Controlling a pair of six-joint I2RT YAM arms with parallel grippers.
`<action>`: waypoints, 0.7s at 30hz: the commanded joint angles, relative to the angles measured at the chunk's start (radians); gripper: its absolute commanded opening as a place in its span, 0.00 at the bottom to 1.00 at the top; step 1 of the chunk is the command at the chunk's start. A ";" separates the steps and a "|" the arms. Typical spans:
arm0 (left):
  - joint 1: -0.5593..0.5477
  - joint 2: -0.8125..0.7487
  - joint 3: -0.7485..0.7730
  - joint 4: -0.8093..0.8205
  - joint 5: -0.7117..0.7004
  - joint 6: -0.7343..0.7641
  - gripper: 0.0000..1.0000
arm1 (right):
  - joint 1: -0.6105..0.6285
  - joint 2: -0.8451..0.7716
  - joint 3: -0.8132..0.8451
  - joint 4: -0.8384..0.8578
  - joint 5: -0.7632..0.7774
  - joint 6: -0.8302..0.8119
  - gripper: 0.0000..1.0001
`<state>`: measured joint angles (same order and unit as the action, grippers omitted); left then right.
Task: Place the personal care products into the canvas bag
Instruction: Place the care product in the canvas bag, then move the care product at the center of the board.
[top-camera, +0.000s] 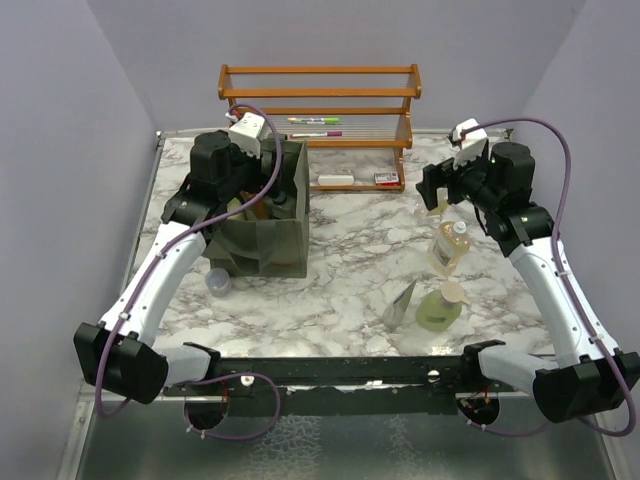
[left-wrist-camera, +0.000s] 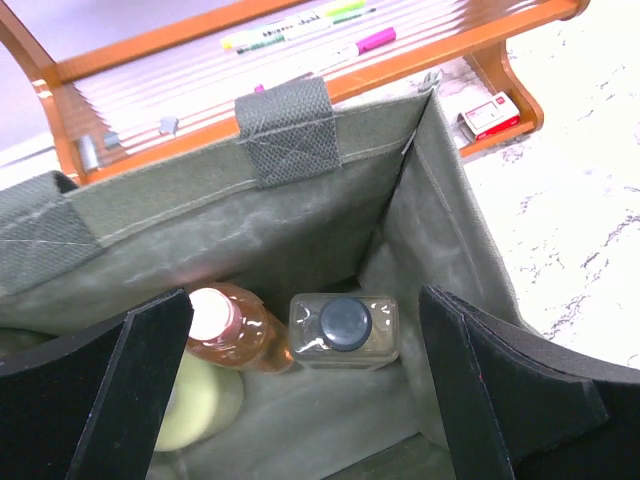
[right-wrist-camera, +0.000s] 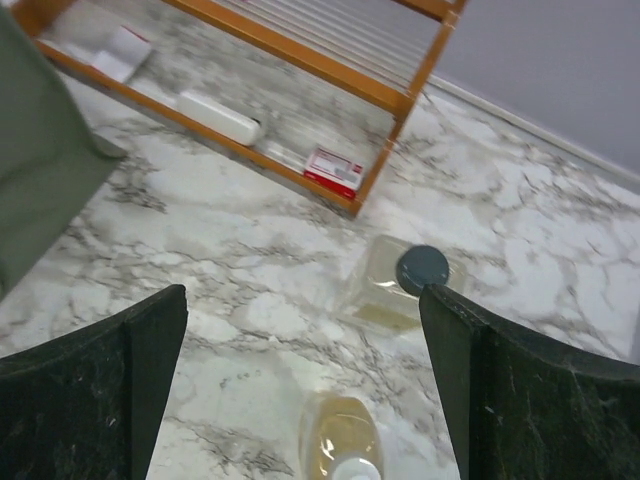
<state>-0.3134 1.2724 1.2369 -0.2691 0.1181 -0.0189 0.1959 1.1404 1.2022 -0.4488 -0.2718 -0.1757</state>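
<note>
The olive canvas bag (top-camera: 268, 230) stands at the left, and my left gripper (top-camera: 250, 195) hangs open over its mouth. In the left wrist view the left gripper (left-wrist-camera: 305, 390) holds nothing. Below it, on the bag's floor (left-wrist-camera: 330, 420), lie an orange bottle with a pink cap (left-wrist-camera: 235, 328), a clear bottle with a black cap (left-wrist-camera: 345, 330) and a pale green bottle (left-wrist-camera: 200, 400). My right gripper (top-camera: 438, 195) is open above the table, empty (right-wrist-camera: 300, 380). Beneath it stand another clear black-capped bottle (right-wrist-camera: 405, 285) and an amber pump bottle (right-wrist-camera: 345, 440). Nearer the front are a green pump bottle (top-camera: 440, 308) and a grey pouch (top-camera: 402, 303).
An orange-brown wooden rack (top-camera: 320, 120) stands at the back with marker pens (top-camera: 315, 127) on its shelf and small boxes (top-camera: 385, 178) at its base. A lavender cup (top-camera: 218, 282) sits in front of the bag. Grey walls close in the table on three sides.
</note>
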 joint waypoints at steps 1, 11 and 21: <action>0.008 -0.057 0.066 -0.071 -0.055 0.052 0.99 | -0.009 -0.007 -0.049 0.054 0.221 -0.023 0.99; 0.010 -0.123 0.112 -0.129 -0.130 0.129 0.99 | -0.027 0.119 -0.087 0.104 0.317 -0.083 0.99; 0.036 -0.151 0.112 -0.132 -0.144 0.146 0.99 | -0.073 0.269 -0.026 0.106 0.282 -0.071 0.99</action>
<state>-0.2897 1.1477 1.3281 -0.3901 0.0025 0.1127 0.1509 1.3808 1.1278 -0.3836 0.0071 -0.2413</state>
